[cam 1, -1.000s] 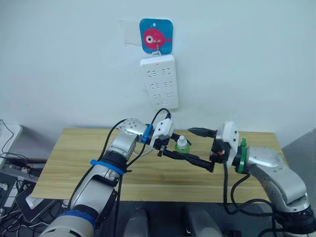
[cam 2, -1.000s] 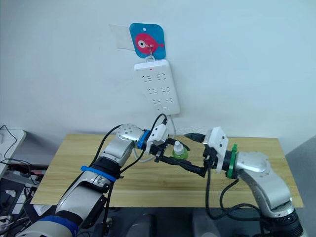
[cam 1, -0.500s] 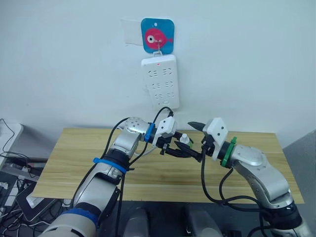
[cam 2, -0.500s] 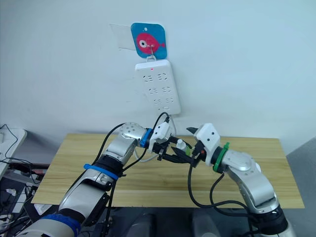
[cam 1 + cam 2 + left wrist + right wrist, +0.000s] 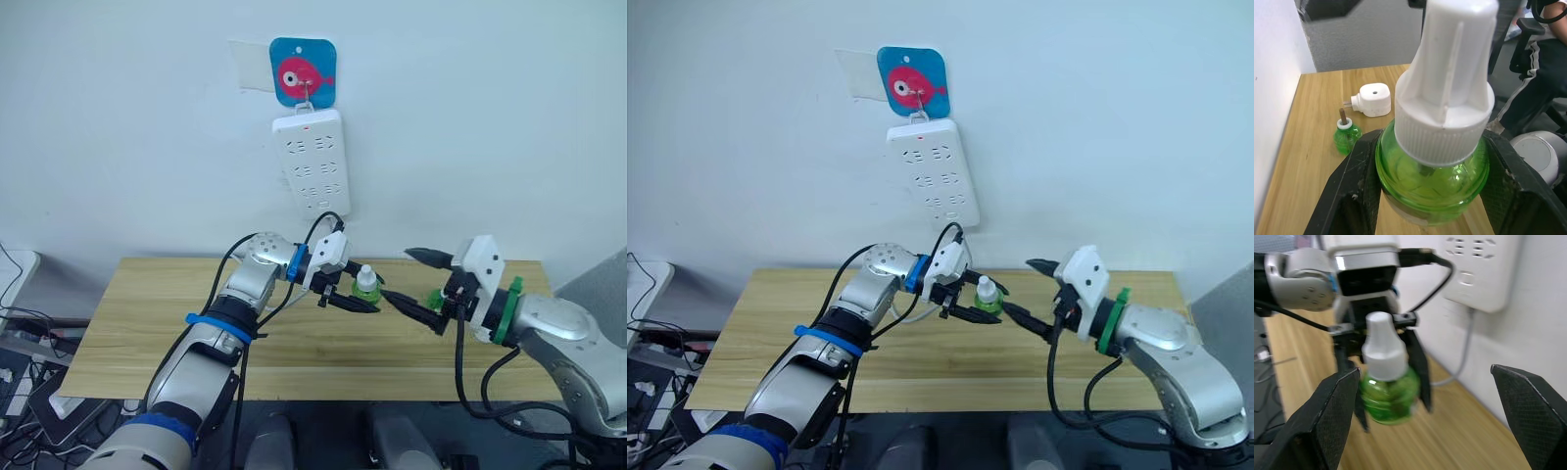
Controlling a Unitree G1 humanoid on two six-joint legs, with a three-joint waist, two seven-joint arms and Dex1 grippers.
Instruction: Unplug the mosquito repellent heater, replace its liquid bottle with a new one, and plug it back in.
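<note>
Pinching a green liquid bottle (image 5: 366, 287) with a white cap between its black fingers (image 5: 1349, 188), the left gripper (image 5: 351, 297) holds it upright above the wooden bench (image 5: 147, 323), below the white power strip (image 5: 312, 162) hanging on the wall. Just beside it, the right gripper (image 5: 416, 284) faces the bottle with its fingers (image 5: 1327, 416) spread wide and nothing between them. Seen from the left wrist, the mosquito repellent heater (image 5: 1371, 99) lies on the bench, next to a second small green bottle (image 5: 1346, 136) standing with its wick bare.
</note>
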